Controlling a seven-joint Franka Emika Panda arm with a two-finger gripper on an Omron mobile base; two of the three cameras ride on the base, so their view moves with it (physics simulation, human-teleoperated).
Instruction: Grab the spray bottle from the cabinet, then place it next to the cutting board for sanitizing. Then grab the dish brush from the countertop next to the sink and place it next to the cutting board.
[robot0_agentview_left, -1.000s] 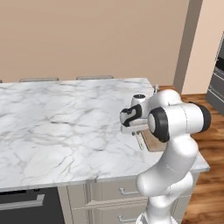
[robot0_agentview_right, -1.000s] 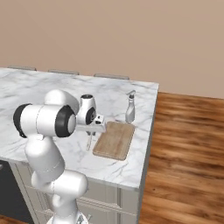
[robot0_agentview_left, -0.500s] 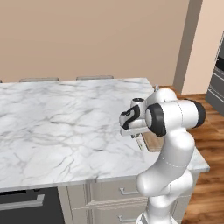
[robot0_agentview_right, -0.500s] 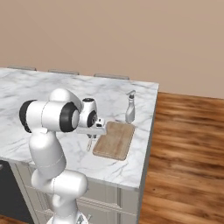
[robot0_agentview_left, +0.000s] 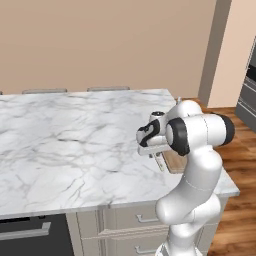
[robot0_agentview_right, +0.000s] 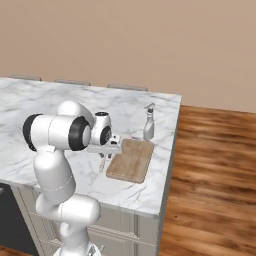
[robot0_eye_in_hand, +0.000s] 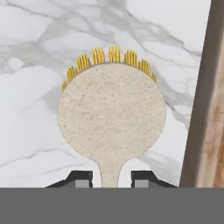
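The dish brush (robot0_eye_in_hand: 111, 116), a round pale head fringed with yellow bristles, lies flat on the white marble countertop (robot0_eye_in_hand: 30, 113). Its thin handle runs between my gripper (robot0_eye_in_hand: 111, 179), whose fingertips (robot0_eye_in_hand: 83, 178) stand slightly apart from it on both sides. In the right base view the gripper (robot0_agentview_right: 104, 156) points down just left of the wooden cutting board (robot0_agentview_right: 131, 160), with the brush (robot0_agentview_right: 102, 166) on the counter. The spray bottle (robot0_agentview_right: 148, 122) stands upright at the board's far end. From the left base view the gripper (robot0_agentview_left: 159, 159) and brush (robot0_agentview_left: 160, 164) are to the left of the board (robot0_agentview_left: 175, 161).
The marble countertop (robot0_agentview_left: 70, 145) stretches wide to the left. Its edge (robot0_agentview_right: 167, 165) runs close along the board's right side, with wooden floor (robot0_agentview_right: 215, 175) beyond. Drawer fronts (robot0_agentview_left: 135, 225) sit below the near edge. The board's dark edge (robot0_eye_in_hand: 199, 113) stands close to the brush head.
The hand has sunk toward the counter beside the board with the brush. The jaws, shut on the handle before, have parted a little from it.
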